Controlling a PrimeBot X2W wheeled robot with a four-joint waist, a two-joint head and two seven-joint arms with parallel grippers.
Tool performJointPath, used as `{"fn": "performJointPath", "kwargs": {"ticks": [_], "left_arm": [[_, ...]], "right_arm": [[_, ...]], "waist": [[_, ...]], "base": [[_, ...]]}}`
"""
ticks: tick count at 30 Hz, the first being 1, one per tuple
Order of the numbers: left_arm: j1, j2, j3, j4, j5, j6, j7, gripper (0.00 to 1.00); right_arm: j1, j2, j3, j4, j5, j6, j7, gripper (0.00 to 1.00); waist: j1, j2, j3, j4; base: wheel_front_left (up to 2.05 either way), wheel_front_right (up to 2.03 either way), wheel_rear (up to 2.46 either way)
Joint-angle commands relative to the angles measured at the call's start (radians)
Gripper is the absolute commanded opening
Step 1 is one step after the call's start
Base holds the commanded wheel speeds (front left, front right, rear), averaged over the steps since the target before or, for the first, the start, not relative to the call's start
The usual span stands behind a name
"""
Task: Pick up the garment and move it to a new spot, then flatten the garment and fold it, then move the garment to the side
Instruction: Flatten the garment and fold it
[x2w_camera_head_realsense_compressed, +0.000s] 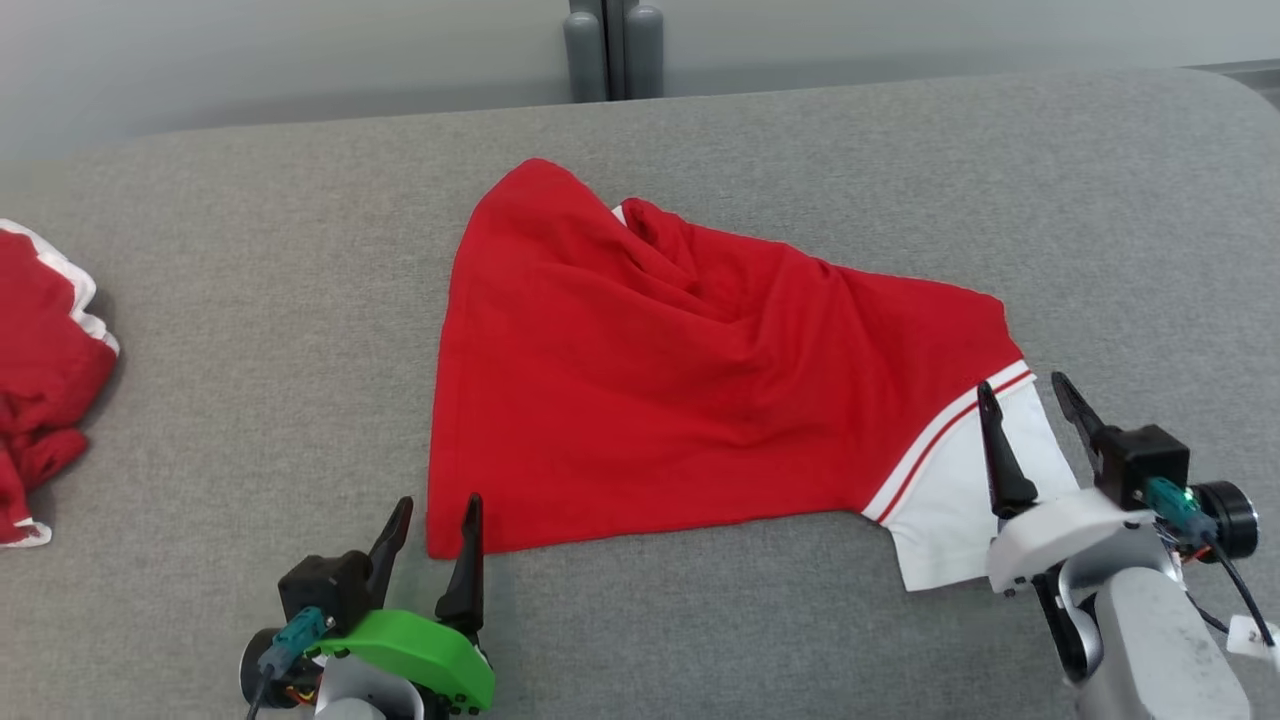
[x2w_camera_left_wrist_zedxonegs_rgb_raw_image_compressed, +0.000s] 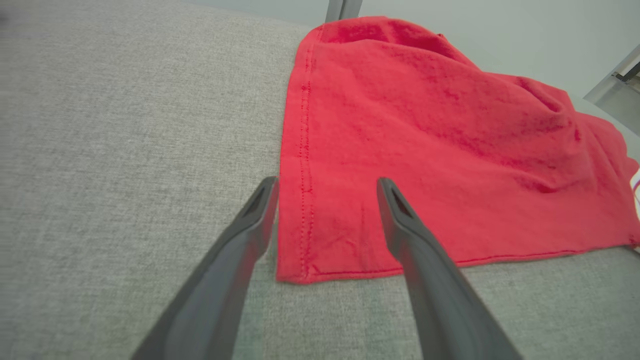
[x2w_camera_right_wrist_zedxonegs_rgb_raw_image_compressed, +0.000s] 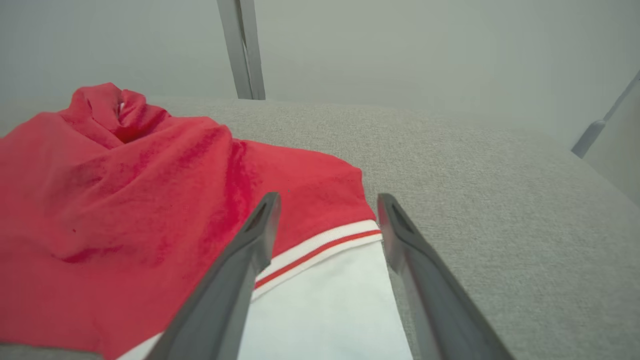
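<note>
- Item under inspection: one red shirt (x2w_camera_head_realsense_compressed: 680, 400), lying in the middle of a grey upholstered surface (x2w_camera_head_realsense_compressed: 250, 330).
- Condition: spread out but not flat. Creases run across the body, and the cloth is bunched in a ridge toward the far side.
- At the near right end is a white section (x2w_camera_head_realsense_compressed: 950, 500) edged with a red-and-white stripe, apparently a sleeve, though the folds make this uncertain.
- Left gripper (x2w_camera_head_realsense_compressed: 438, 505): jaws apart, nothing between them gripped.
- It sits at the shirt's near left corner. In the left wrist view the gripper (x2w_camera_left_wrist_zedxonegs_rgb_raw_image_compressed: 327, 182) straddles the stitched side hem, with its left finger over bare grey fabric just beside the hem and its right finger over red cloth.
- Right gripper (x2w_camera_head_realsense_compressed: 1022, 385): jaws apart, nothing gripped.
- It stands at the shirt's near right end. In the right wrist view the gripper (x2w_camera_right_wrist_zedxonegs_rgb_raw_image_compressed: 328, 197) straddles the striped band, with its left finger over the red-and-white cloth and its right finger along the white section's right edge.
- Contact between fingertips and cloth cannot be confirmed for either gripper.
- Other items: a second red garment with white trim (x2w_camera_head_realsense_compressed: 45, 380) lies crumpled at the far left edge of the surface, well apart from the shirt. Grey upright posts (x2w_camera_head_realsense_compressed: 612, 45) stand beyond the far edge.
</note>
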Motion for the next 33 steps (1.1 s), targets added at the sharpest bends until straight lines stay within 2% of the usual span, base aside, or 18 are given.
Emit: {"fn": "performJointPath", "kwargs": {"ticks": [1, 4, 10, 11, 12, 13, 18, 25, 26, 27, 28, 33], "left_arm": [[-0.015, 0.004, -0.003, 0.0, -0.002, -0.002, 0.0, 1.0], [-0.023, 0.005, -0.002, -0.001, -0.005, -0.002, 0.0, 1.0], [-0.032, 0.01, -0.008, -0.001, -0.016, -0.002, 0.0, 1.0], [-0.033, 0.011, -0.009, -0.001, -0.018, -0.002, 0.0, 1.0], [-0.034, 0.011, -0.008, -0.001, -0.019, -0.002, 0.0, 1.0], [-0.035, 0.011, -0.008, 0.0, -0.02, -0.002, 0.0, 1.0], [-0.047, 0.013, -0.01, -0.005, -0.023, -0.002, 0.0, 1.0], [-0.059, 0.014, -0.005, -0.009, -0.016, -0.002, 0.0, 1.0], [-0.061, 0.014, -0.003, -0.009, -0.014, -0.002, 0.0, 1.0], [-0.061, 0.015, -0.001, -0.009, -0.011, -0.002, 0.0, 1.0], [-0.06, 0.016, 0.003, -0.008, -0.007, -0.002, 0.0, 1.0], [-0.039, 0.021, 0.024, -0.018, 0.038, -0.002, 0.0, 1.0]], "right_arm": [[-0.041, -0.005, 0.0, 0.046, -0.014, -0.001, -0.002, 1.0], [-0.113, -0.004, -0.001, 0.158, -0.053, -0.001, -0.002, 1.0], [-0.23, -0.004, -0.069, 0.383, -0.134, -0.001, 0.004, 1.0], [-0.241, -0.005, -0.079, 0.413, -0.142, -0.001, 0.008, 0.87], [-0.25, -0.004, -0.087, 0.442, -0.159, -0.001, 0.013, 0.06], [-0.262, -0.004, -0.098, 0.474, -0.171, -0.001, 0.019, 0.0], [-0.327, -0.004, -0.184, 0.533, -0.245, -0.001, 0.01, 0.0], [-0.406, -0.005, -0.277, 0.456, -0.284, -0.001, -0.003, 0.0], [-0.408, -0.005, -0.278, 0.436, -0.266, -0.001, -0.003, 0.11], [-0.407, -0.004, -0.27, 0.424, -0.245, -0.001, -0.003, 0.69], [-0.4, -0.004, -0.254, 0.409, -0.227, -0.001, -0.003, 1.0], [-0.325, -0.005, -0.17, 0.314, -0.125, -0.001, -0.003, 1.0]], "waist": [[0.0, -0.0001, 0.016, 0.034], [0.0, -0.0001, 0.028, 0.063], [0.0, -0.0001, 0.05, 0.108], [0.0, -0.0001, 0.051, 0.112], [0.0, -0.0001, 0.052, 0.115], [0.0, -0.0001, 0.054, 0.119], [0.0, -0.0001, 0.058, 0.133], [0.0, -0.0001, 0.053, 0.138], [0.0, -0.0001, 0.049, 0.137], [0.0, -0.0001, 0.043, 0.135], [0.0, -0.0001, 0.036, 0.131], [0.0, -0.0001, -0.003, 0.107]], "base": [[0.0, 0.0, 0.0], [0.0, 0.0, 0.0], [0.0, 0.0, 0.0], [0.0, 0.0, 0.0], [0.0, 0.0, 0.0], [0.0, 0.0, 0.0], [0.0, 0.0, 0.0], [0.0, 0.0, 0.0], [0.0, 0.0, 0.0], [0.0, 0.0, 0.0], [0.0, 0.0, 0.0], [0.0, 0.0, 0.0]]}}
